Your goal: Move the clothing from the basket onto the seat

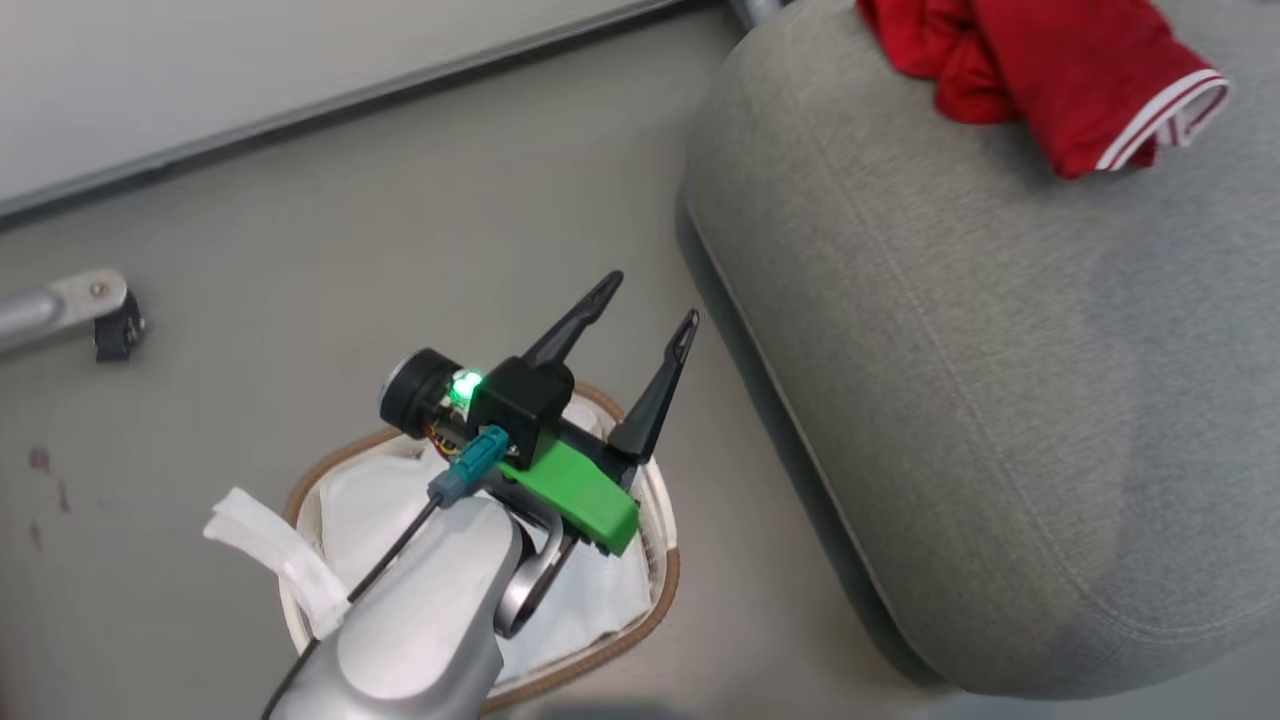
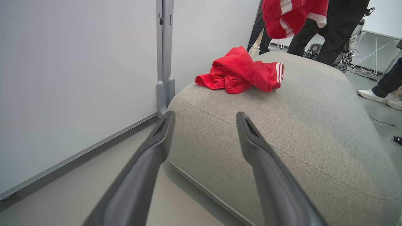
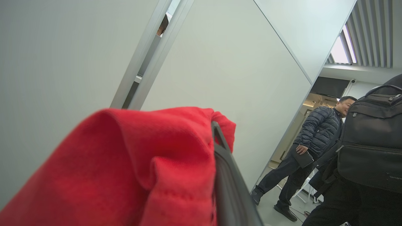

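My left gripper (image 1: 651, 300) is open and holds nothing. It hangs over the basket (image 1: 672, 575), its fingers pointing toward the seat (image 1: 1000, 400). The basket shows its white liner (image 1: 380, 510); no red fabric is visible inside it. One piece of red clothing (image 1: 1050, 70) with striped trim lies crumpled on the seat's far end. In the left wrist view the open left gripper (image 2: 205, 116) faces the seat (image 2: 314, 135) and that clothing (image 2: 241, 72), and a second red-and-white garment (image 2: 289, 15) hangs in the air above. My right gripper (image 3: 211, 129) is shut on red clothing (image 3: 141, 163) draped over its fingers.
A white wall panel with a grey post (image 2: 165, 91) runs beside the seat. A caster wheel (image 1: 115, 330) on a metal leg stands on the floor at the left. People stand beyond the seat: dark legs (image 2: 333, 28), a white shoe (image 2: 373, 94), a black backpack (image 3: 370, 141).
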`<state>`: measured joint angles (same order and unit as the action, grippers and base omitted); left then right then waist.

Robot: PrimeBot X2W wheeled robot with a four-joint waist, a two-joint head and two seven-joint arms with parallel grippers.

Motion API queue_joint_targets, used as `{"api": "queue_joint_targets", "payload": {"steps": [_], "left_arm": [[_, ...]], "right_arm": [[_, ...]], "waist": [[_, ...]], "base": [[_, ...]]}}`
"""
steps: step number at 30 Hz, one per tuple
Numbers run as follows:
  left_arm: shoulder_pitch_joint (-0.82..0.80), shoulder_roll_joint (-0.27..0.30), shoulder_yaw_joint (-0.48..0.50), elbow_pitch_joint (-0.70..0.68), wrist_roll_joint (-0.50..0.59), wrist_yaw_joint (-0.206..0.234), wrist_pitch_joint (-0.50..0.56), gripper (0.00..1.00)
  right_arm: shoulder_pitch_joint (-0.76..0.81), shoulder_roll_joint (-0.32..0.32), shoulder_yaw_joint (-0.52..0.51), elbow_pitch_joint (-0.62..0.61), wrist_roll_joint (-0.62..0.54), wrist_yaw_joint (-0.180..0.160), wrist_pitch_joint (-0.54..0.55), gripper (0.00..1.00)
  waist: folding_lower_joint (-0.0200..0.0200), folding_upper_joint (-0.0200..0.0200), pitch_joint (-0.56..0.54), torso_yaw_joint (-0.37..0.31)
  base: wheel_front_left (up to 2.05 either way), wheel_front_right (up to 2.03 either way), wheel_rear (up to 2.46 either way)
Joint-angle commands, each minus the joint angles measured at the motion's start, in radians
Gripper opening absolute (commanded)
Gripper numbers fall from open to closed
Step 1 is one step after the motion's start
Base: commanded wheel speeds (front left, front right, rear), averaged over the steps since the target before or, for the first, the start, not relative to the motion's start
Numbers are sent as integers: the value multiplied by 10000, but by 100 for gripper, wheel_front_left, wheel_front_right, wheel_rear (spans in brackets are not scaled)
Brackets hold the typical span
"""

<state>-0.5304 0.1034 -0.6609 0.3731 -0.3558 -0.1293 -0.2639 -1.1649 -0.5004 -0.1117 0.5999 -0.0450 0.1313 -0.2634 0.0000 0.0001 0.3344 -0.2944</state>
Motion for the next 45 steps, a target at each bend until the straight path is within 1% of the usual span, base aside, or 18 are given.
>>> {"api": "queue_joint_targets", "payload": {"steps": [1, 4, 8, 13, 20, 25, 26, 27, 28, 29, 33, 38, 42, 45], "left_arm": [[-309, 115, 44, -82, 114, -21, -8, 100], [-535, 215, 66, -255, 235, -21, -8, 100], [-735, 325, 82, -390, 334, 13, -8, 100], [-784, 433, 138, -494, 383, 112, -8, 100], [-523, 611, 165, -413, 281, 197, -2, 100], [-399, 689, 156, -375, 186, 239, 26, 100], [-365, 708, 159, -360, 185, 247, 16, 100], [-338, 713, 154, -350, 170, 252, 16, 100], [-306, 729, 155, -324, 139, 245, 15, 100], [-285, 744, 156, -310, 117, 245, 15, 100], [-129, 738, 210, -242, 17, 238, 6, 100], [99, 576, 380, -92, -207, 264, -10, 100], [404, 477, 717, -114, -342, 292, -16, 100], [681, 371, 1013, -129, -406, 290, -16, 100]], "right_arm": [[-291, -86, -167, 140, -139, -11, -19, 0], [-692, -285, -608, 385, -383, -11, -19, 0], [-354, -131, -1121, 717, -633, -11, -19, 0], [875, 387, -1586, 941, -806, -11, -19, 0], [2650, 1151, -1986, 1090, -758, -12, -19, 0], [3323, 1487, -2115, 1228, -824, -12, -19, 0], [3434, 1561, -2108, 1293, -843, -12, -19, 11], [3498, 1610, -2093, 1327, -840, -12, -19, 30], [3581, 1672, -2077, 1336, -808, -11, -19, 61], [3657, 1702, -2080, 1323, -791, -12, -19, 100], [4065, 1908, -2044, 1413, -785, -12, -19, 100], [4840, 2038, -2080, 1317, -620, -12, -19, 100], [5556, 2140, -1982, 1119, -499, -11, -19, 100], [6006, 2086, -1875, 979, -397, -12, -19, 100]], "waist": [[0, -1, 1356, 921], [0, -1, 1873, 1078], [0, -1, 2355, 1170], [0, -1, 2602, 1085], [0, -1, 2451, 772], [0, -1, 2293, 609], [0, -1, 2246, 580], [0, -1, 2207, 563], [0, -1, 2143, 542], [0, -1, 2091, 530], [0, -1, 1745, 511], [0, -1, 1101, 572], [0, -1, 515, 644], [0, -1, 80, 728]], "base": [[0, 0, 0], [0, 0, 0], [0, 0, 0], [0, 0, 0], [0, 0, 0], [0, 0, 0], [0, 0, 0], [0, 0, 0], [0, 0, 0], [0, 0, 0], [0, 0, 0], [0, 0, 0], [0, 0, 0], [0, 0, 0]]}}
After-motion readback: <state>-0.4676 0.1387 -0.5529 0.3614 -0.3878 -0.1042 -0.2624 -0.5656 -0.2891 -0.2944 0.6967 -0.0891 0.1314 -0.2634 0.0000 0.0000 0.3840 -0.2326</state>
